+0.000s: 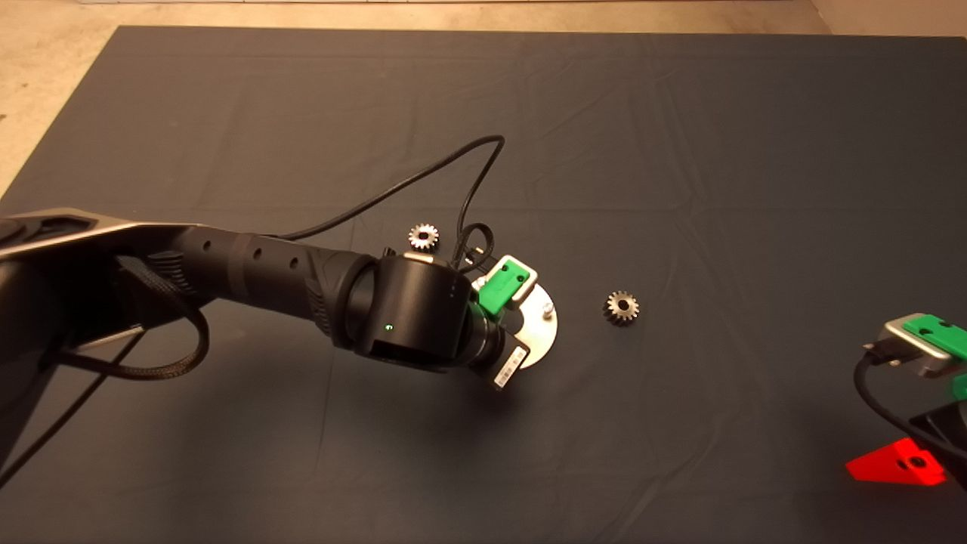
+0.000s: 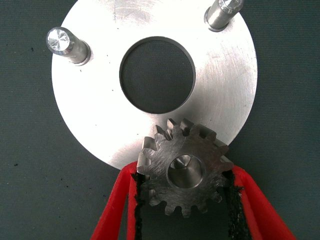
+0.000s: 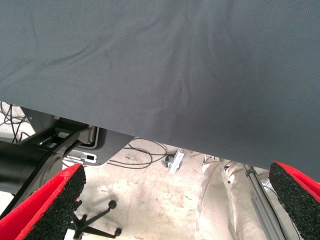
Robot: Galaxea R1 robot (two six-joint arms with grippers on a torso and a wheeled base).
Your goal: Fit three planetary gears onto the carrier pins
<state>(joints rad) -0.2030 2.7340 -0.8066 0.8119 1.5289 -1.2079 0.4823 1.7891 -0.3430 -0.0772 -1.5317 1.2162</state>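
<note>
My left gripper (image 2: 184, 187) is shut on a planetary gear (image 2: 165, 160), held at the rim of the shiny carrier disc (image 2: 100, 110). A pin's top (image 2: 184, 161) shows through the gear's centre hole. I cannot tell how far down the gear sits. Two other carrier pins (image 2: 65, 42) (image 2: 222, 12) stand bare. In the head view the left arm's wrist covers most of the disc (image 1: 542, 332). Two loose gears lie on the mat, one behind the wrist (image 1: 424, 236) and one right of the disc (image 1: 622, 307). My right gripper (image 3: 177, 172) is open and parked at the lower right (image 1: 899, 462).
The left arm's black cable (image 1: 461, 174) loops over the mat behind the disc. The right wrist view looks past the mat's edge (image 3: 150, 135) at the floor with cables and a chair base (image 3: 97, 222).
</note>
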